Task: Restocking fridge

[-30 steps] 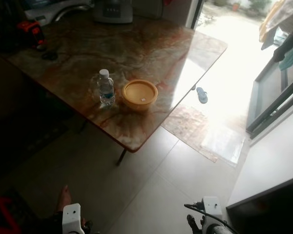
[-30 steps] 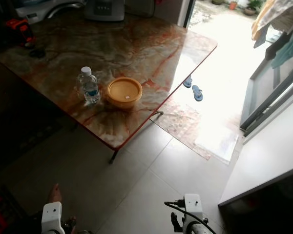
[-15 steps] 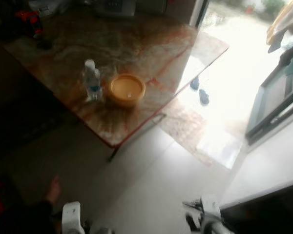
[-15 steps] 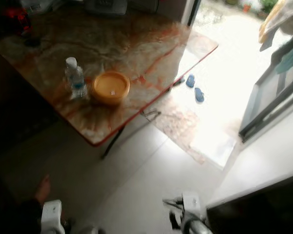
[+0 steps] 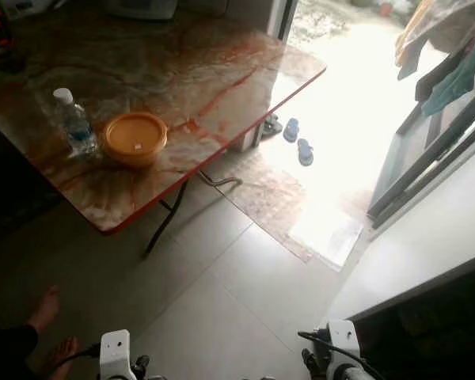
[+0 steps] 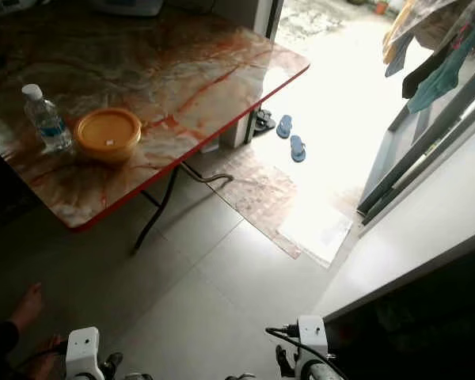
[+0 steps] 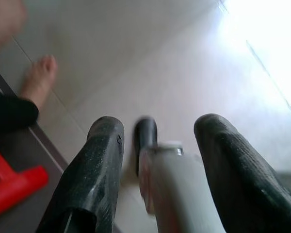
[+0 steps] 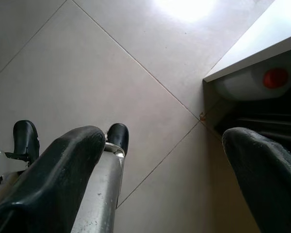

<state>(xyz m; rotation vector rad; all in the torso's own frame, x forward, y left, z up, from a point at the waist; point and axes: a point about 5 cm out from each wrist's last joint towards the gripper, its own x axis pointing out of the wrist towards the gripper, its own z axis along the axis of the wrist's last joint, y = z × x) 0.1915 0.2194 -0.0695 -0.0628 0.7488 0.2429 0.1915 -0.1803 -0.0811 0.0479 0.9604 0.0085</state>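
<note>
**Nothing in hand, bottle and bowl waiting on the worktop**

Plainly, both arms hung low with nothing carried. The left pincer [image 7: 155, 170] pointed at the floor tiles with its two black fingers spread apart and nothing between them; a person's bare foot [image 7: 39, 77] lay on the tiles beyond it, beside something red [image 7: 12, 187]. The right pincer [image 8: 160, 174] was likewise spread wide and empty over the tiles, close to the corner of a white, dark-fronted unit [image 8: 262, 73] that could not be identified for certain.

The task's things stood together near the front edge of the marbled worktop [image 5: 214, 71], well apart from both pincers. The bottle [image 5: 74, 123] stood upright with a white cap and a blue label, just beside the bowl [image 5: 134, 138], a yellow one, seemingly lidded. Whether the two touched could not be told.

As a judgement, the bottle looked like thin clear plastic: light, a little slippery, and likely to give if squeezed hard. It would best be taken around the middle of its body, below the shoulder, with the fingers on either side. The bowl looked stiffer but wide and shallow, so a pinch over its rim seemed the likelier hold, kept level in case it held something.

Blue slippers [image 5: 298, 141] lay by the bright doorway [image 5: 356, 95].
</note>
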